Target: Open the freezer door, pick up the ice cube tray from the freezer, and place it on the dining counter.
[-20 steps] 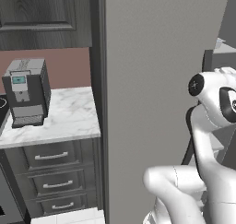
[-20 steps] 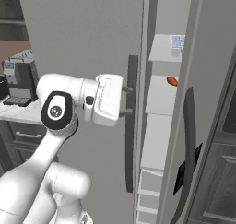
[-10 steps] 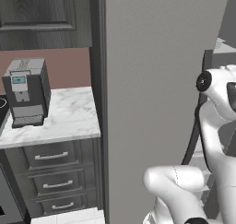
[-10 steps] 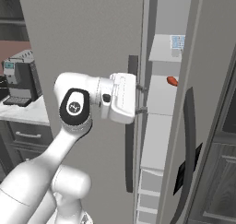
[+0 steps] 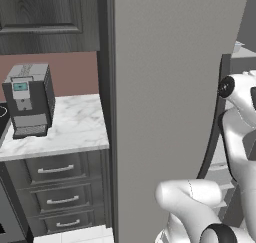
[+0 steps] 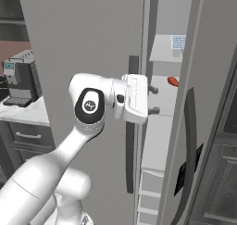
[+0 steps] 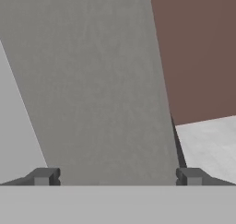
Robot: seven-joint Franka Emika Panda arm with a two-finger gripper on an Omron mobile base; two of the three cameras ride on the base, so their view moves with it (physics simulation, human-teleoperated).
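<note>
Gripper (image 6: 154, 100), jaws spread and empty, has advanced past the freezer door (image 6: 88, 43) handle toward the open freezer (image 6: 162, 140); ice cube tray (image 6: 178, 42) sits on the upper shelf, reachable next.

Marble countertop (image 5: 75, 127), dark drawers (image 5: 57, 194)

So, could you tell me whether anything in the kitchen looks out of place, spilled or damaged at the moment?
Nothing stands out. The freezer door is swung partly open, as the task needs, the shelves inside look tidy, with the ice cube tray lying flat on an upper one, and the coffee machine stands upright on its marble top.
</note>
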